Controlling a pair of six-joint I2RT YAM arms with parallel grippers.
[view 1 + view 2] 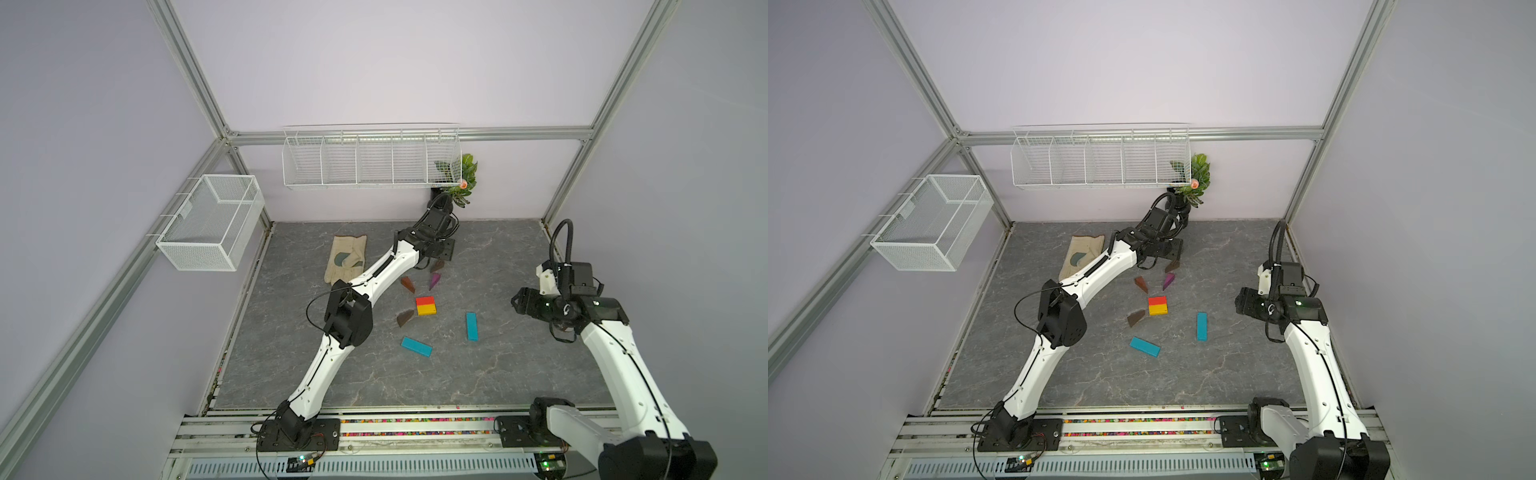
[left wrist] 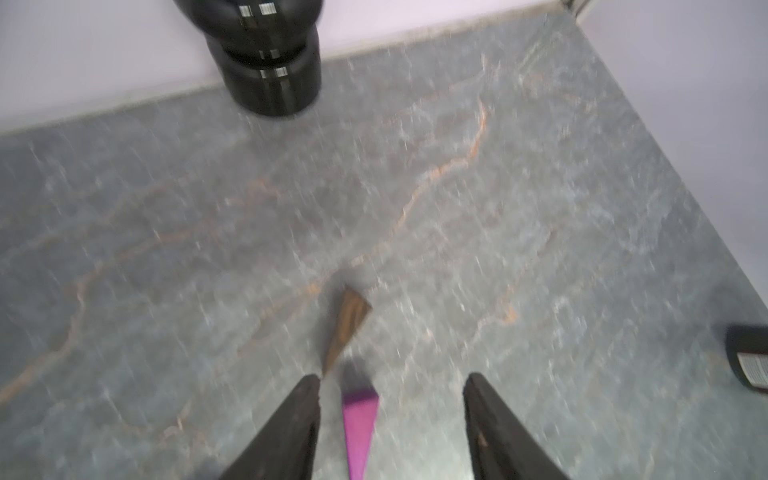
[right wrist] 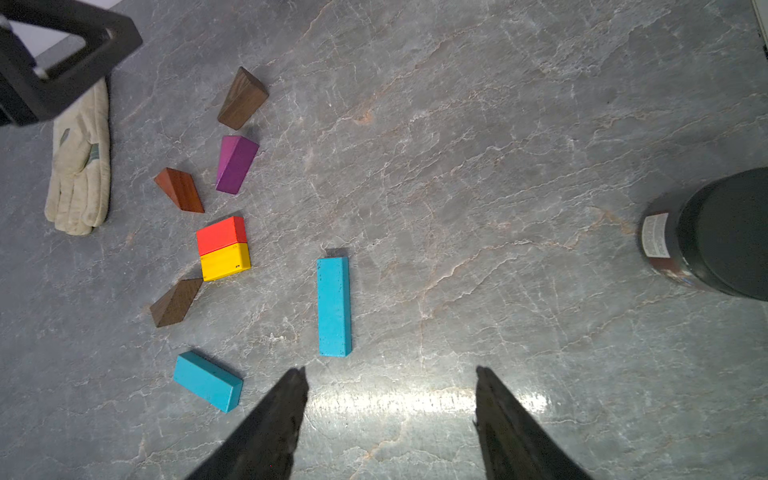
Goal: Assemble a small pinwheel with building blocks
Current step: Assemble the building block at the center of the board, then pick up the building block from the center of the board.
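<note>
Left gripper stands apart; your purple wedge lies at bottom centre of wrist view, looks light, hard, slick: pinch its 2 parallel faces.

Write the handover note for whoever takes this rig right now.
Left claw: open, empty, near the purple wedge.
Right claw: open, empty, nearest the straight teal bar.
Done: red-and-yellow centre joined; dark wedge tip at its yellow corner.
To do: purple wedge, reddish wedge and far brown wedge lie loose; straight teal bar and angled teal bar apart, no stem set.
</note>
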